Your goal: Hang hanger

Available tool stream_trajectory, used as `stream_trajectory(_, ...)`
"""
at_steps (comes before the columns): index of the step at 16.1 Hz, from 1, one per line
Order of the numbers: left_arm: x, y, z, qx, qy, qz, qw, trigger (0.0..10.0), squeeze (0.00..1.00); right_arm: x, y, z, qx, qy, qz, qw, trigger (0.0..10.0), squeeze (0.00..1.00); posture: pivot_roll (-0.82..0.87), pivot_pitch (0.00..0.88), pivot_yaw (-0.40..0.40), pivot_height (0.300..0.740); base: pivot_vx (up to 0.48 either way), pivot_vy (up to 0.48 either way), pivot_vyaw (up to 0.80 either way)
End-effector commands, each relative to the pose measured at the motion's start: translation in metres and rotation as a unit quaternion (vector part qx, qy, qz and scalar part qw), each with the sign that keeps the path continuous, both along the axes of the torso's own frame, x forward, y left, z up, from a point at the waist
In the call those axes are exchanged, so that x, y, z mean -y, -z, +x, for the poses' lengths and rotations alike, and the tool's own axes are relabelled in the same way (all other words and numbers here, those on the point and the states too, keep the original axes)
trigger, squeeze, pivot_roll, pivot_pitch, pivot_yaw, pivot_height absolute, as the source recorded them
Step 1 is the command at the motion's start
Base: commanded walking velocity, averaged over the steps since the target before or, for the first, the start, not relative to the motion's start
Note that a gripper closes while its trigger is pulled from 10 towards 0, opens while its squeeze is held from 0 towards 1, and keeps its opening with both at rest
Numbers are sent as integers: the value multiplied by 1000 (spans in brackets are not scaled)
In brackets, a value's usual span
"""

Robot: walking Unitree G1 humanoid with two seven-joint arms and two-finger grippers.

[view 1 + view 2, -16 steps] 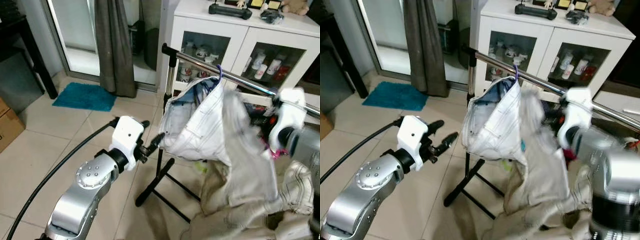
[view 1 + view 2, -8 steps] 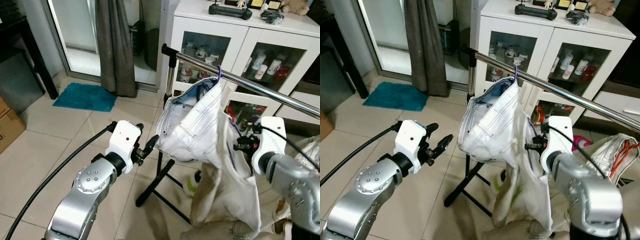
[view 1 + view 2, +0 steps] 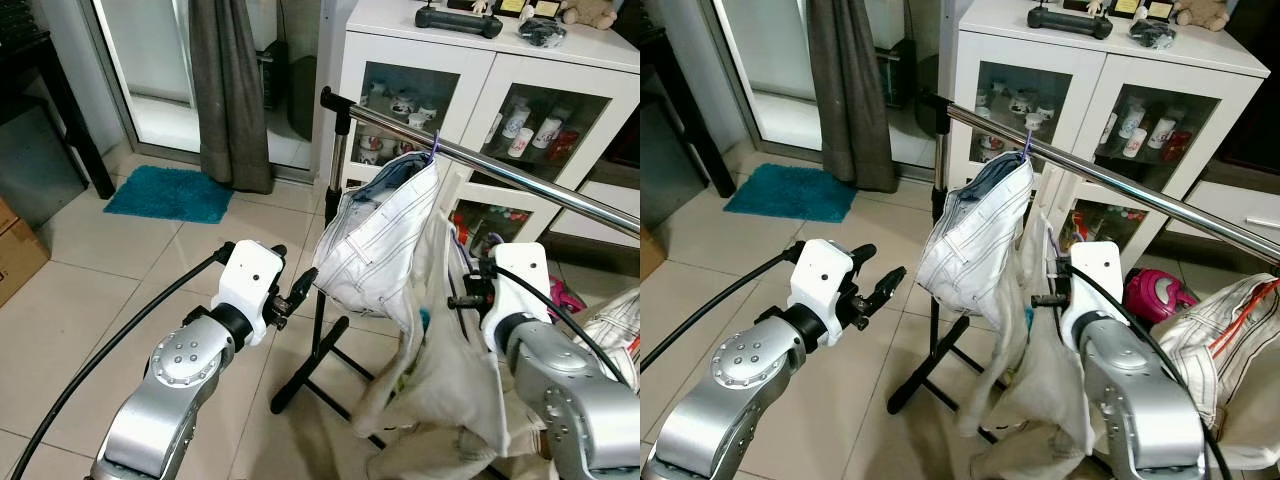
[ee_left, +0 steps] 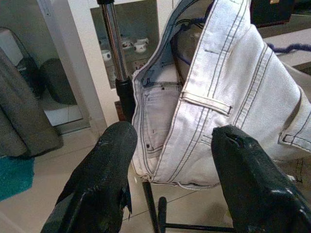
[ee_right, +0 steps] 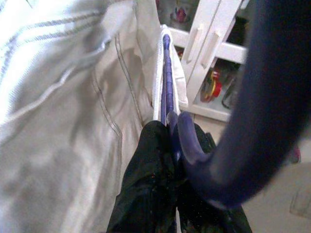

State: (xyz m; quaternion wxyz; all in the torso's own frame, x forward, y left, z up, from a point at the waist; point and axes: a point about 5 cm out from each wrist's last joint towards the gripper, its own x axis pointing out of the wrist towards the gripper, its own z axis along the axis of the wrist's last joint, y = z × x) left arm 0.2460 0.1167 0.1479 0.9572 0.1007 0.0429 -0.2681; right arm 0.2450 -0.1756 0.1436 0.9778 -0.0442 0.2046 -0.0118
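Note:
A pair of white jeans (image 3: 375, 245) hangs on a purple hanger whose hook (image 3: 436, 143) sits over the steel rail (image 3: 520, 180) of the clothes rack. My right gripper (image 3: 460, 298) is below the rail at the garment's right side. In the right wrist view it (image 5: 171, 143) is shut on a second purple hanger, just below its free hook, with pale cloth draped on both sides. My left gripper (image 3: 887, 259) stands open just left of the jeans without touching them. In the left wrist view its black fingers (image 4: 109, 160) frame the waistband (image 4: 206, 102).
The rack's black post and feet (image 3: 315, 360) stand between my arms. Behind is a white cabinet (image 3: 470, 60) with glass doors. Another pale garment (image 3: 1215, 330) lies at the right, next to a pink object (image 3: 1160, 295). A teal mat (image 3: 170, 192), a grey curtain (image 3: 230, 90) and a cardboard box (image 3: 15, 255) are on the left.
My right gripper came down from near the rail and moved left with the second hanger. The jeans now hang narrower from the rail. The left arm barely moved.

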Motion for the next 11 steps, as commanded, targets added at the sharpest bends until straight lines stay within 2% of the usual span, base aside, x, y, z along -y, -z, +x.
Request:
stream_trajectory(1, 1, 0, 2, 0, -2, 2, 1000, 10000, 0, -2, -5, 4, 23, 3, -3, 1000, 10000, 0, 3, 0, -71, 740, 0, 0, 0)
stream_trajectory(2, 1, 0, 2, 0, -2, 1, 1000, 10000, 0, -3, -6, 5, 27, 0, -3, 1000, 10000, 0, 3, 3, -73, 740, 0, 0, 0)
stream_trajectory(11, 2, 0, 3, 0, -7, 2, 1000, 10000, 0, -9, -5, 11, 43, -15, -5, 999, 10000, 0, 5, 8, -81, 740, -275, 0, 0)
